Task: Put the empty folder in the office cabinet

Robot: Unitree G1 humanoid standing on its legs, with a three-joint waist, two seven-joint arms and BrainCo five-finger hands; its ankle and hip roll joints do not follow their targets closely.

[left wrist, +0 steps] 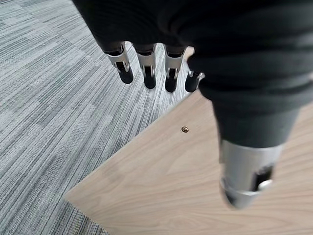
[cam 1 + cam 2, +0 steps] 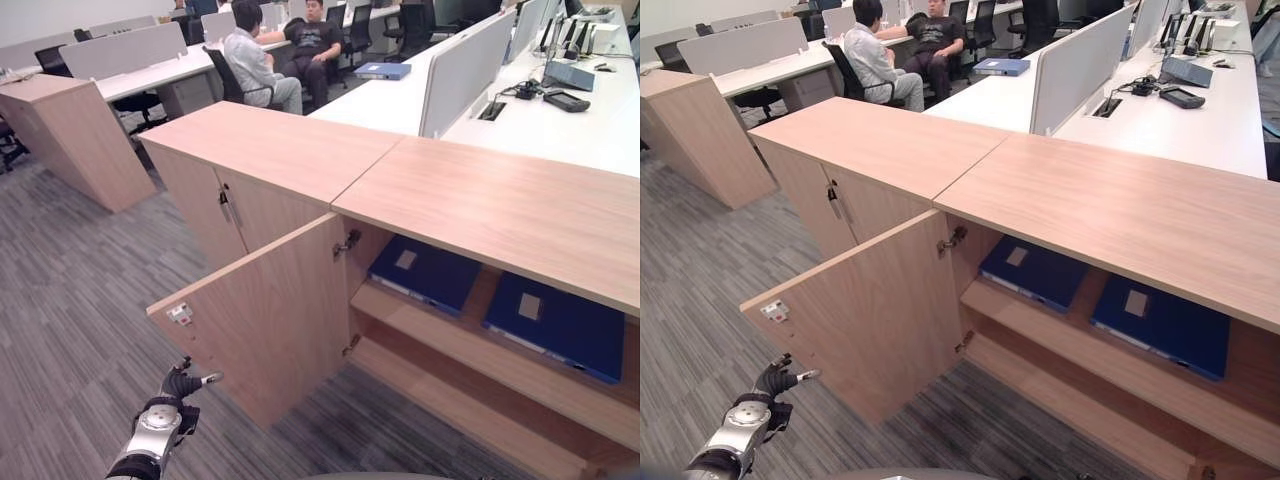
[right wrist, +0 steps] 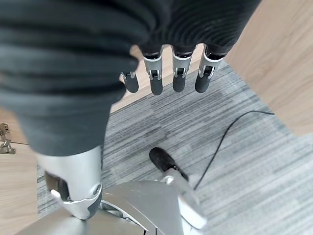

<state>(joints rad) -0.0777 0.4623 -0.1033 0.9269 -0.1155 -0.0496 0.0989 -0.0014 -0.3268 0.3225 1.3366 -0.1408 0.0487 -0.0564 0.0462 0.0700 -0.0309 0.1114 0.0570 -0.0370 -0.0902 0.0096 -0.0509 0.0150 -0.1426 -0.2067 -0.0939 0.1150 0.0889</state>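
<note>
**Open office cabinet with two blue folders on its upper shelf, both robot hands empty**

A low wooden office cabinet stands on grey striped carpet. Its left door is swung wide open toward the camera, showing two shelves inside. On the upper shelf lie two dark blue folders, flat and side by side but apart: one folder sits near the shelf's left end, just inside the hinge, and the other folder lies toward the right end. Each has a pale label on its cover. The lower shelf is bare wood. A second cabinet unit adjoins on the left with its doors closed.

Behind the cabinet, a long white bench carries a dark desk phone and dividers. A further blue folder lies on the far corner of a bench where two people sit in office chairs.

The head views show the left hand low by the outer corner of the open door, near its free edge, fingers loosely extended and holding nothing. The left wrist view adds what the head views do not: the fingers hang straight above the carpet past the door's corner, apart from the wood.

The right wrist view shows the right hand over the carpet, fingers relaxed and straight, empty.
</note>
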